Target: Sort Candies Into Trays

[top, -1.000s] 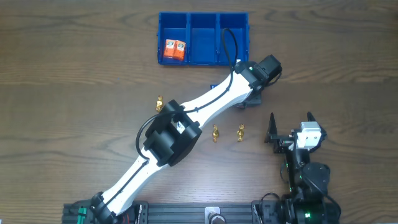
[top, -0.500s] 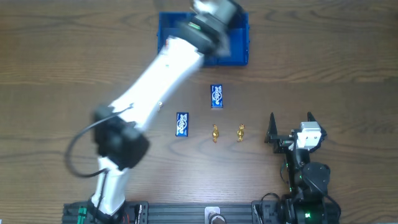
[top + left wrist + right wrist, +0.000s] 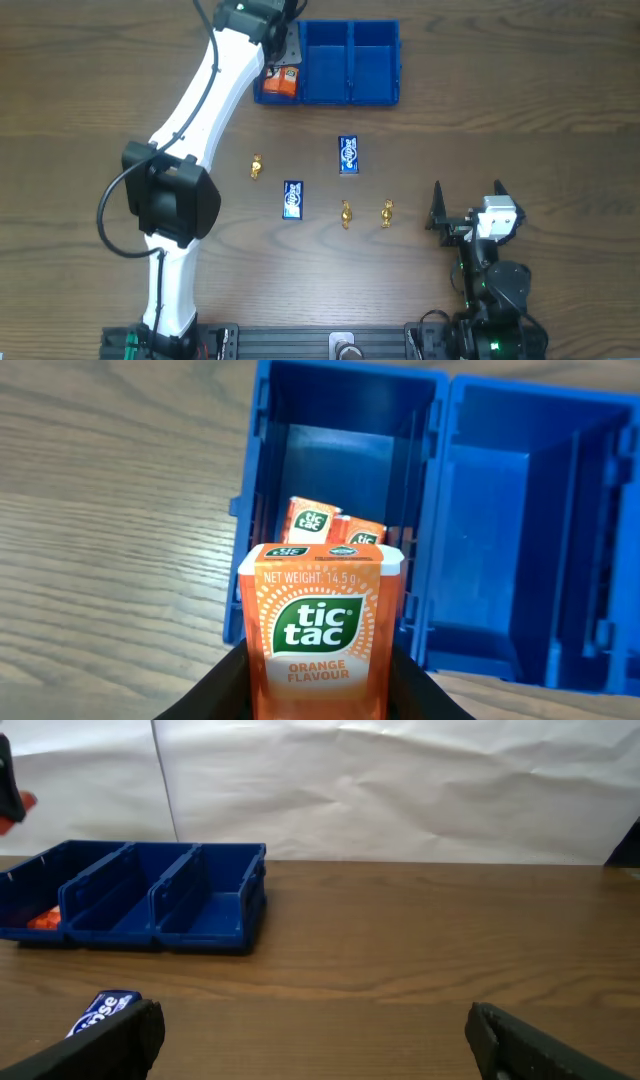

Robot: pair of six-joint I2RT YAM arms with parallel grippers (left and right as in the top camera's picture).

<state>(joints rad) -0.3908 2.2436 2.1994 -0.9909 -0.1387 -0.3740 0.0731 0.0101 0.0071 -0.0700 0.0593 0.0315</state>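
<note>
Orange candy box (image 3: 320, 625) sits pinched upright between the 2 fingers of the left end effector (image 3: 320, 692), label facing the wrist camera. From above, this end effector (image 3: 272, 30) hangs at the left compartment of the blue tray (image 3: 350, 95), the arm stretched up the left side of the table (image 3: 120, 90). The held box is over the compartment.

That left compartment holds 2 orange boxes (image 3: 281, 80), lying side by side and touching; the left wrist view shows them (image 3: 315, 520) beyond the held box. The middle and right compartments of the tray (image 3: 440, 420) show bare blue floors.

On the table below the tray lie 2 blue packets, 1 (image 3: 348, 154) toward the middle and 1 (image 3: 293, 199) lower and to its left. Near them are 3 gold-wrapped candies: 1 (image 3: 256, 166) apart at the left, and 2 (image 3: 346, 214) (image 3: 388, 212) close beside each other.

The right end effector (image 3: 468, 210) is low at the right, fingers spread wide with nothing between them, well apart from the tray (image 3: 210, 905).
</note>
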